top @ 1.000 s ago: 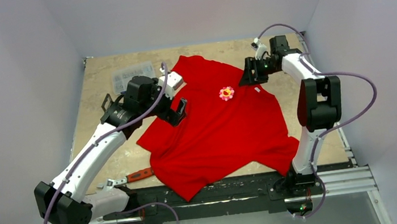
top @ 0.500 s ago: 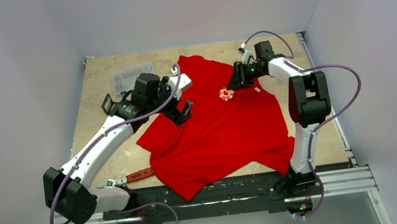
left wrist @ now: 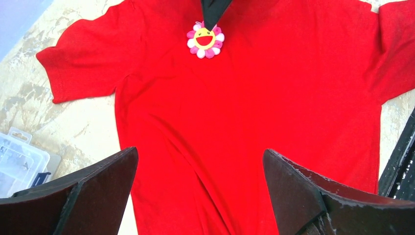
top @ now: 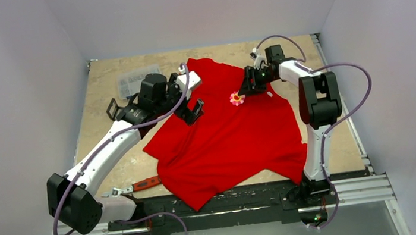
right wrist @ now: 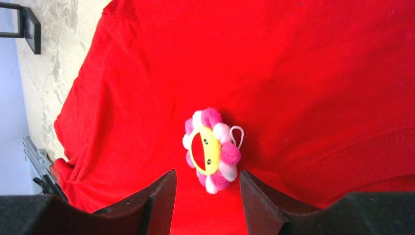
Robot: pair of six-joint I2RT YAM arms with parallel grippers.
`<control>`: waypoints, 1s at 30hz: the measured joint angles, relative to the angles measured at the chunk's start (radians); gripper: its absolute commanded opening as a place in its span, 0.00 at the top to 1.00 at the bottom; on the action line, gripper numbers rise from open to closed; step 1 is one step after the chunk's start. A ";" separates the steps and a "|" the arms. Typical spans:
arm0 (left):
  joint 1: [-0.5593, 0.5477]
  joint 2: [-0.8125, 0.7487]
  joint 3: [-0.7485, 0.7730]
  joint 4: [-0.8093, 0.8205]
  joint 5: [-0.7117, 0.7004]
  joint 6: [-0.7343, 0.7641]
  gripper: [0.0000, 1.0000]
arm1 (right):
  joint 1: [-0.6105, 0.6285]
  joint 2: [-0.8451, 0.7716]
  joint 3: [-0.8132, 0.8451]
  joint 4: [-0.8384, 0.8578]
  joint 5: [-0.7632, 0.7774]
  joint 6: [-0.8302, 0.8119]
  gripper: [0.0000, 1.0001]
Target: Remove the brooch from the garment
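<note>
The garment (top: 232,138), a bright red T-shirt, lies spread flat on the table. The brooch (top: 237,98), a small pink-and-white flower with a yellow smiling face, is pinned near its collar. In the right wrist view the brooch (right wrist: 211,150) stands out from the red cloth (right wrist: 303,73). My right gripper (right wrist: 207,172) is open, and the flower's lower petals sit between its fingertips with a gap on each side. From above, the right gripper (top: 244,91) is right beside the flower. My left gripper (left wrist: 200,151) is wide open above the shirt's chest (left wrist: 254,107), holding nothing, with the brooch (left wrist: 205,40) farther ahead.
A clear plastic parts box (top: 135,80) sits at the table's back left. A red-handled wrench (top: 142,184) lies by the shirt's near left hem. A black rail (top: 234,201) runs along the near edge. Grey walls enclose the beige table (top: 102,106).
My right gripper has moved left from the shirt's shoulder to the brooch. My left gripper has shifted slightly right and back over the shirt.
</note>
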 measured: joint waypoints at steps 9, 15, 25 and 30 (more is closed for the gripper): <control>0.000 0.052 0.000 0.006 -0.006 -0.004 0.00 | 0.000 0.070 0.031 0.007 -0.017 0.012 0.69; 0.000 0.091 0.016 0.011 0.000 0.000 0.02 | 0.000 0.068 0.039 0.007 -0.048 0.019 0.89; -0.020 0.166 -0.029 0.175 0.034 0.085 0.19 | 0.000 -0.063 -0.066 0.027 -0.146 0.070 1.00; -0.117 0.249 -0.076 0.338 -0.026 0.137 0.21 | -0.002 -0.132 -0.188 0.075 -0.230 0.177 1.00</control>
